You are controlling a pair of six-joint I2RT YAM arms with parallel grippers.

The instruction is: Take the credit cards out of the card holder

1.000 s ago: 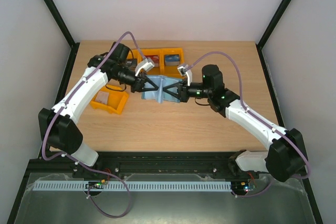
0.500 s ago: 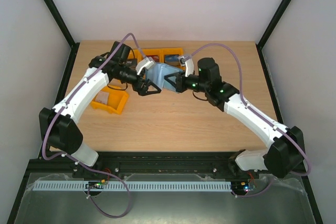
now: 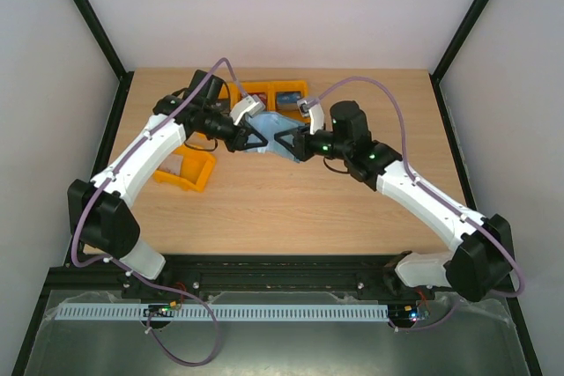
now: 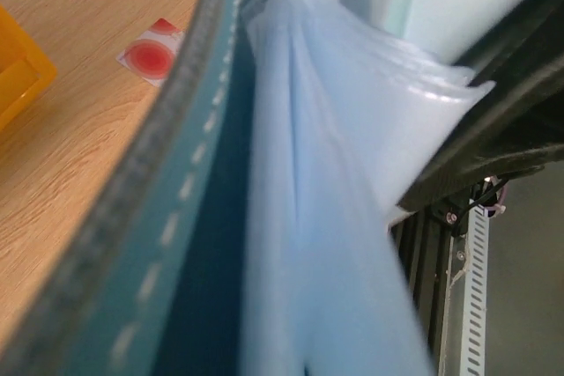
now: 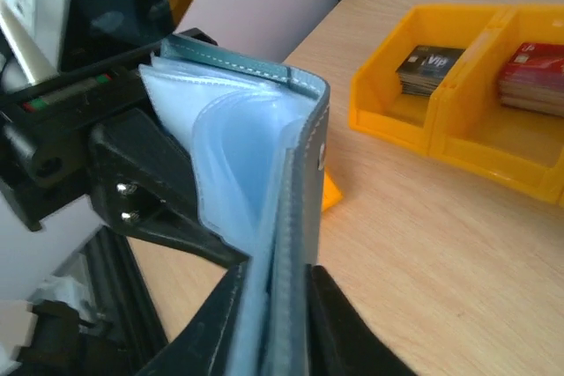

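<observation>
The teal-blue card holder (image 3: pixel 269 128) hangs in the air between both grippers, its light blue pockets fanned open. My right gripper (image 3: pixel 286 140) is opening around its stitched teal cover (image 5: pixel 304 173), near the bottom of the right wrist view (image 5: pixel 273 275). My left gripper (image 3: pixel 251 136) is nearly shut on the holder, and its lower finger (image 5: pixel 167 222) reaches under the pocket leaves. The holder (image 4: pixel 308 173) fills the left wrist view and hides the left fingers. A white credit card with a red round mark (image 4: pixel 152 55) lies on the table below. The pale card does not show clearly.
Three joined orange bins (image 3: pixel 273 94) with stacks of cards stand at the back, two of them also in the right wrist view (image 5: pixel 458 129). Another orange bin (image 3: pixel 189 178) with something pale inside sits at the left. The table's near rail shows in the left wrist view (image 4: pixel 467 244).
Between one second and half a second ago the left gripper came off the holder and the right moved it toward the back. The left gripper has since moved back up to the holder's left side.
</observation>
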